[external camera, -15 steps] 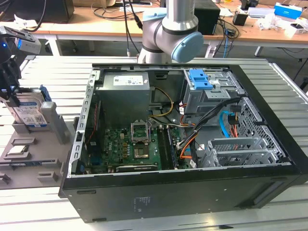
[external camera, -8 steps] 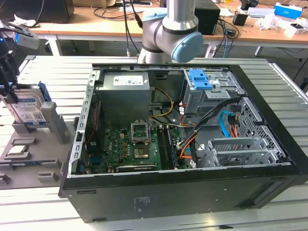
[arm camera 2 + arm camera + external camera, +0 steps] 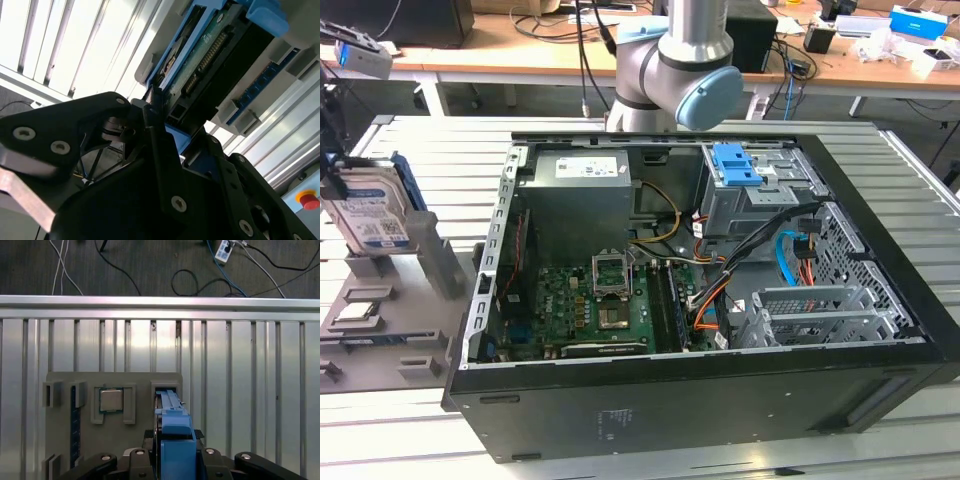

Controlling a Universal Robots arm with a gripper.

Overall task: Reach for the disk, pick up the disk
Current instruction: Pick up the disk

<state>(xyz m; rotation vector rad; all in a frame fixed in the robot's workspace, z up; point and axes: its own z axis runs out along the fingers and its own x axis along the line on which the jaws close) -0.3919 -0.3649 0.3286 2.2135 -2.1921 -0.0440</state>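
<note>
Exterior view, far left: disk (image 3: 370,215), silver metal, white-and-blue label, blue side rails, upright in slot of grey holder (image 3: 440,265). Astride it, gripper (image 3: 173,436); whether clamped, cannot tell. processor chip (image 3: 111,401) in neighbouring recess. Right: open computer case (image 3: 700,400) holding motherboard (image 3: 590,305), power supply (image 3: 585,200), drive cage (image 3: 750,205) with blue latch (image 3: 735,165), cables (image 3: 705,305).

The exterior view looks down slantwise across the computer case (image 3: 700,410) and table (image 3: 420,150). Both wrist views sit close to the disk (image 3: 210,50) (image 3: 172,437), the first facing straight down.
</note>
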